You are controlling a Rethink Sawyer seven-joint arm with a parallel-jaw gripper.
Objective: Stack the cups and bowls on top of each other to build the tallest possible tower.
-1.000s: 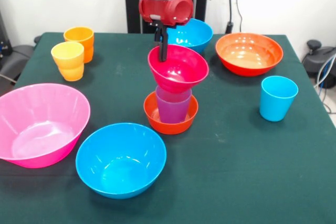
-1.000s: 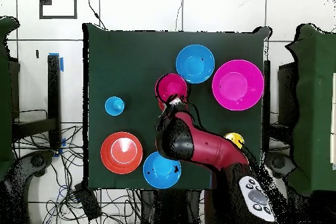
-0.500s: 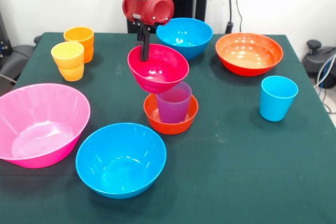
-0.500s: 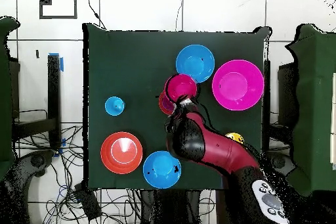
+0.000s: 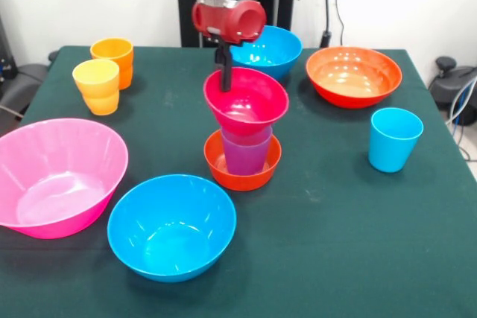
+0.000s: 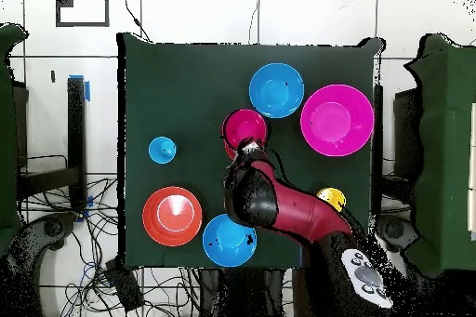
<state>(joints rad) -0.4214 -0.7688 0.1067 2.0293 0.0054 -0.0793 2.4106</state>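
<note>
The tower stands mid-table: a small orange bowl (image 5: 242, 171) holds a purple tumbler (image 5: 246, 152), with the small crimson bowl (image 5: 247, 103) over the tumbler's mouth. My gripper (image 5: 223, 78) comes down from the red wrist and is shut on the crimson bowl's far rim. In the overhead view the gripper (image 6: 247, 149) sits at the edge of the crimson bowl (image 6: 244, 128), which hides the tumbler and the small orange bowl. I cannot tell whether the crimson bowl rests on the tumbler or hangs just above it.
Yellow tumbler (image 5: 97, 86) and orange tumbler (image 5: 113, 53) stand at far left. Pink bowl (image 5: 56, 176) and a blue bowl (image 5: 171, 225) are in front. Another blue bowl (image 5: 270, 50), the wide orange bowl (image 5: 353, 74) and the light blue tumbler (image 5: 394, 138) are at back and right.
The gripper carried the crimson bowl off to the left of the purple tumbler half a second ago, and has now brought it back right, centred over the tumbler.
</note>
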